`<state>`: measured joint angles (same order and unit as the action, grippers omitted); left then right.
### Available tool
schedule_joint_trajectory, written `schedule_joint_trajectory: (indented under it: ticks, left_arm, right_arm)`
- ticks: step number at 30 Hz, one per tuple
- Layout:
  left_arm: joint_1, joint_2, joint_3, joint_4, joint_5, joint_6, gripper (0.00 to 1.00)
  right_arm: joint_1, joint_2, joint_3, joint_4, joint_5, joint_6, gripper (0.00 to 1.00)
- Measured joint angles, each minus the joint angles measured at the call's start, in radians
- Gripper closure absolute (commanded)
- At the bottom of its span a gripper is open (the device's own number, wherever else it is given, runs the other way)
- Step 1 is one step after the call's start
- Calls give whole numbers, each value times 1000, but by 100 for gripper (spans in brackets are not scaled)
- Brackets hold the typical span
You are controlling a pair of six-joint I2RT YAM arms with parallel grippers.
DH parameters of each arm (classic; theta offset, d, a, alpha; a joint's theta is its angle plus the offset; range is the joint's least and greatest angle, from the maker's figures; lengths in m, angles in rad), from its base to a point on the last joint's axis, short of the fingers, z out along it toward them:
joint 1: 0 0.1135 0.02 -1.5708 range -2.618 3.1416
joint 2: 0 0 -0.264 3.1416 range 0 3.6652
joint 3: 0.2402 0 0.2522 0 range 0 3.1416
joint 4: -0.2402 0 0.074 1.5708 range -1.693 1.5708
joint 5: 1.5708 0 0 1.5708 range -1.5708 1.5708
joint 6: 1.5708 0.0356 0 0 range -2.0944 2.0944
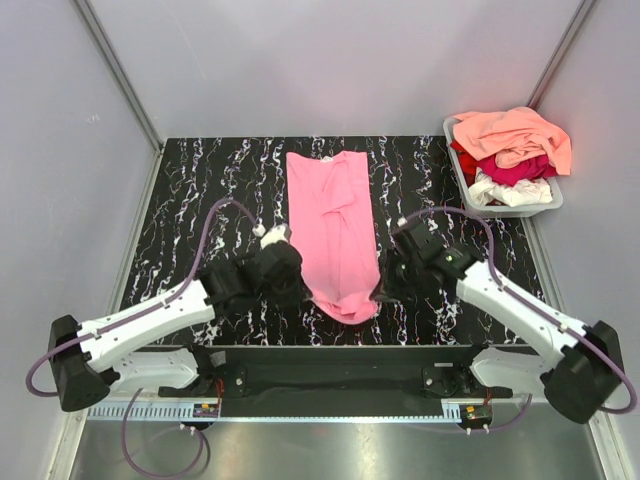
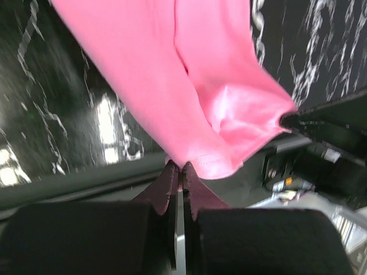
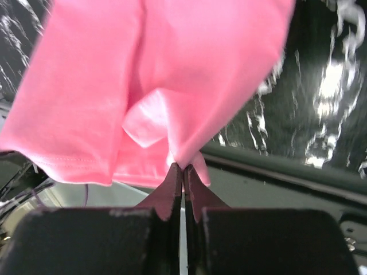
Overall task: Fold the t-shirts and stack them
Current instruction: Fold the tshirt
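Note:
A pink t-shirt (image 1: 335, 225) lies folded into a long narrow strip down the middle of the black marbled table (image 1: 190, 200), neck end at the far side. Its near hem end is lifted off the table. My left gripper (image 1: 300, 285) is shut on the hem's left corner, and the pink cloth (image 2: 189, 103) hangs from its tips (image 2: 181, 167). My right gripper (image 1: 382, 288) is shut on the hem's right corner; the pink cloth (image 3: 160, 80) is pinched at its tips (image 3: 183, 166). More t-shirts, peach-orange (image 1: 515, 135), crimson and white, are heaped in a tub.
The grey plastic tub (image 1: 553, 202) sits at the table's far right corner. The near table edge and metal rail (image 1: 330, 355) run just below both grippers. Grey walls enclose the table on three sides.

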<state>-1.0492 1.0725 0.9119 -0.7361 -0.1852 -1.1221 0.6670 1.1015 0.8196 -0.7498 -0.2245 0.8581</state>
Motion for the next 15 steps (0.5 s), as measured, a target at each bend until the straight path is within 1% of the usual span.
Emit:
schedule_joint_trajectory:
  ticks: [3,5,11,15]
  left_arm:
    - [78,57,80,-23,1,69,98]
    - [117,92,117,-27,2,108,98]
    - [258,190,201,-35,40,235,98]
    - [342,275,290,-43,59,315,99]
  right_arm:
    - [-14,108,151,-22,47,-75,100]
    - [-45,167,238,-34,68,-123,100]
    - [-165,310,426,-56,97,-238,100]
    - [-208,428,534,-66,102,-291,100]
